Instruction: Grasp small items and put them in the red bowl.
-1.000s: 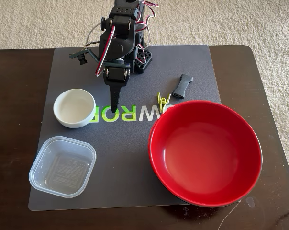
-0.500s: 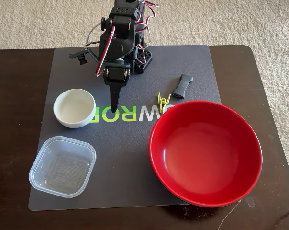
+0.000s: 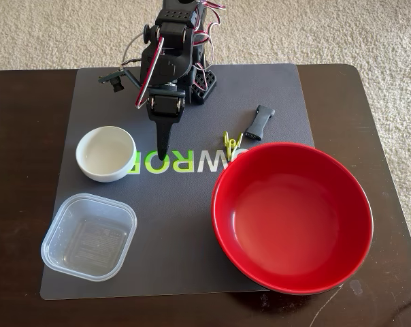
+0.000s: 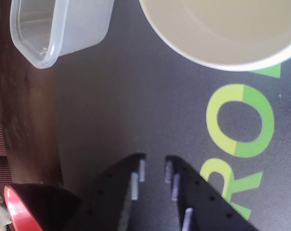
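Observation:
The large glossy red bowl (image 3: 292, 216) sits at the right of the grey mat; its rim shows at the lower left corner of the wrist view (image 4: 16, 212). A small white bowl (image 3: 105, 153) (image 4: 222, 33) and a clear square tub (image 3: 90, 236) (image 4: 54, 24) lie at the left. A yellow-green clip (image 3: 231, 145) and a short black clip (image 3: 259, 122) rest just beyond the red bowl. My gripper (image 3: 163, 154) (image 4: 154, 162) points down over the mat's lettering, right of the white bowl. Its jaws stand almost together, shut, with nothing between them.
The grey mat (image 3: 192, 225) with green and white lettering covers a dark wooden table (image 3: 15, 136). The arm's base (image 3: 192, 82) stands at the mat's far edge. Beige carpet surrounds the table.

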Robot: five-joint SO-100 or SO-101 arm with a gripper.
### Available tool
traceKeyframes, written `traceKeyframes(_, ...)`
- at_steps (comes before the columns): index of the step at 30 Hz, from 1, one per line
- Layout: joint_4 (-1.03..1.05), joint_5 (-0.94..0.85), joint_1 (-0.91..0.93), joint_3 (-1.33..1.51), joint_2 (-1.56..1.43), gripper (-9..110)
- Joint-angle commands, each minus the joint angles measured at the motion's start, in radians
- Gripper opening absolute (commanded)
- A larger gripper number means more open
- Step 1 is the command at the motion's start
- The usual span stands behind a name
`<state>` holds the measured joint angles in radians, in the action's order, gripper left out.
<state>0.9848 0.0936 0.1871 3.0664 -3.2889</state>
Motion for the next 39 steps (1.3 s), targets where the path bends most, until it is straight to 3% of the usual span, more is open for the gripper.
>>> traceKeyframes(1, -0.002, -0.003, -0.005, -0.029, -0.003, 5)
traceKeyframes(7, -0.038, -0.080, 0.029, -0.020, -0.003, 6)
traceKeyframes(9, -0.040, -0.103, 0.049, -0.020, -0.002, 17)
traceKeyframes(12, -0.058, -0.083, 0.018, -0.014, -0.002, 19)
traceKeyframes(14, -0.057, 0.052, 0.009, -0.015, -0.002, 21)
traceKeyframes(19, -0.057, 0.377, -0.029, 0.006, -0.002, 11)
traceKeyframes(24, 0.025, 0.460, -0.091, -0.058, 0.000, 25)
traceKeyframes(28, 0.255, 0.560, -0.121, -0.370, 0.255, 32)
traceKeyframes(31, 0.471, 0.733, -0.031, -0.664, 0.548, 33)
traceKeyframes(35, 0.719, 1.023, 0.241, -0.991, 0.896, 33)
traceKeyframes(39, 0.712, 1.316, 0.505, -1.032, 1.054, 33)
